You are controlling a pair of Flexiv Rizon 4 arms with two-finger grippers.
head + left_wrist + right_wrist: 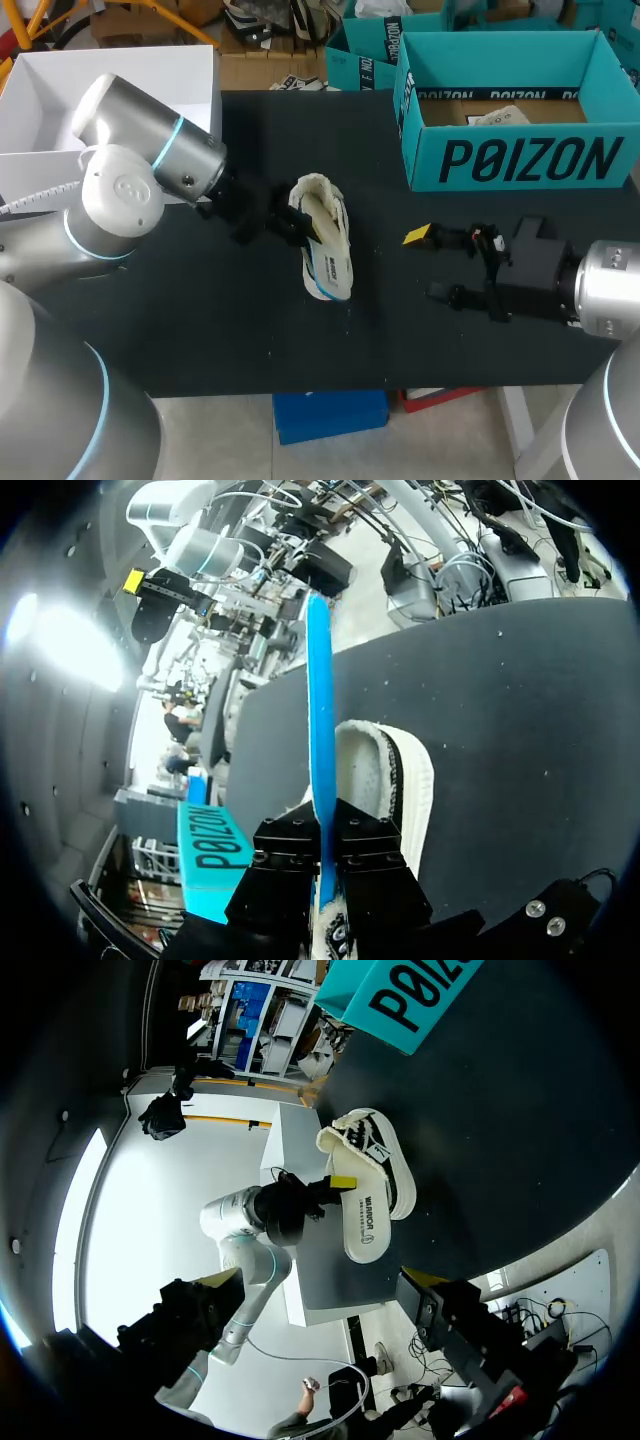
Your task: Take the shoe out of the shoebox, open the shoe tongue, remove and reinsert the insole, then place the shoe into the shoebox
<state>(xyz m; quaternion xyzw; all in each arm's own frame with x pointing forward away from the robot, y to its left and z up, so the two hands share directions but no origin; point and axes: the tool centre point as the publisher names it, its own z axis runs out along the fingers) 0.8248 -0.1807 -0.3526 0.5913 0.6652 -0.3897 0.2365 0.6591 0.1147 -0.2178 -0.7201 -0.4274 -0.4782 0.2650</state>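
The shoe [330, 250] is white cloth with a rough, fleecy lining; its sole side is smoother, rubbery; the insole [318, 700] is a thin blue sheet, matt and smooth; the shoebox [520, 160] is teal card, matt, with raw brown inside; the table [250, 340] is matt black, faintly speckled; the left arm [150, 150] has a smooth silvery shell with a soft sheen.

There is one black table [250, 340]. One white sneaker [325, 235] lies near its middle, and there is one blue insole [320, 680]. One teal shoebox [520, 160] sits at two o'clock from the sneaker. There are two grippers: the left gripper [298, 226] at the sneaker's nine o'clock, and the right gripper [428, 265] at its three o'clock.
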